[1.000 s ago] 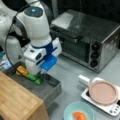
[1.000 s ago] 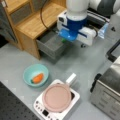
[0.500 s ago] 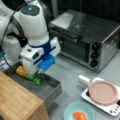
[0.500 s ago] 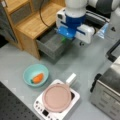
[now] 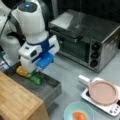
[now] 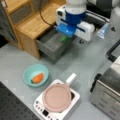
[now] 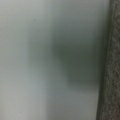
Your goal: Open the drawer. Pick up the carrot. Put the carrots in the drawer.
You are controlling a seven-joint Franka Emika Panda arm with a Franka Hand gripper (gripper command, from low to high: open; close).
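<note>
Gripper [image 5: 37, 71], grip state unclear, over open grey metal drawer [image 5: 47, 91]; stubby carrot [image 6: 38, 78] in bowl [image 6: 28, 72].

matt grey metal drawer [image 5: 47, 91], wooden top [image 5: 17, 100]

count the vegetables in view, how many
3: a carrot in the teal bowl, and a yellow vegetable and a green vegetable in the open drawer under the hand. The arm may hide more.
</note>
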